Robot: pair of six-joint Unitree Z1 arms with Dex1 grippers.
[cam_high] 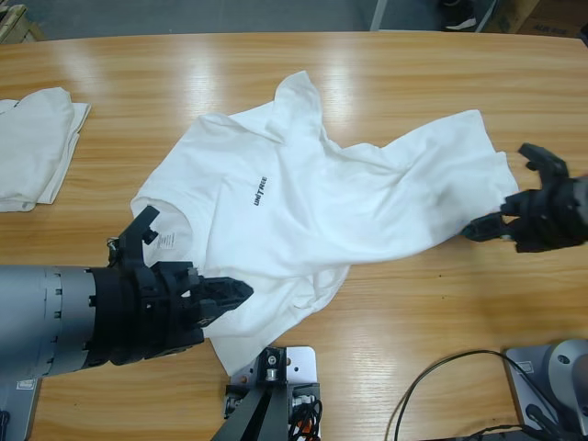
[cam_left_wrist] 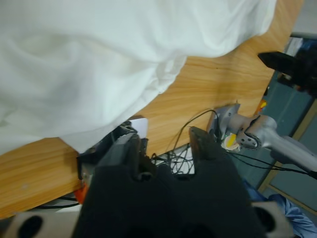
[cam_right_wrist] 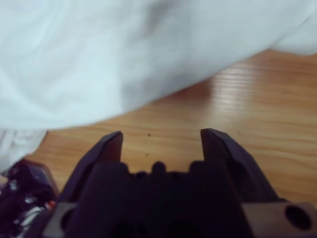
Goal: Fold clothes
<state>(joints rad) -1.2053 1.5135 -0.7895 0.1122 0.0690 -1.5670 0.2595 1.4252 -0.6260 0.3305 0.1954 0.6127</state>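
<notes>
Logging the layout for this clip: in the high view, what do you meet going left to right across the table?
Folded white shirts at the left edge → left gripper, jaws open at the spread shirt's near-left edge → spread white shirt with black chest lettering → right gripper, jaws open at that shirt's right edge.

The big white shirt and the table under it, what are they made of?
The white shirt looks like soft, matte knit cloth, probably cotton: it wrinkles and drapes in loose folds, with small black lettering printed on the chest. The table looks like wood, or a wood-look top, with a smooth glossy coat: long grain lines run along it and the lights shine back off it.
</notes>
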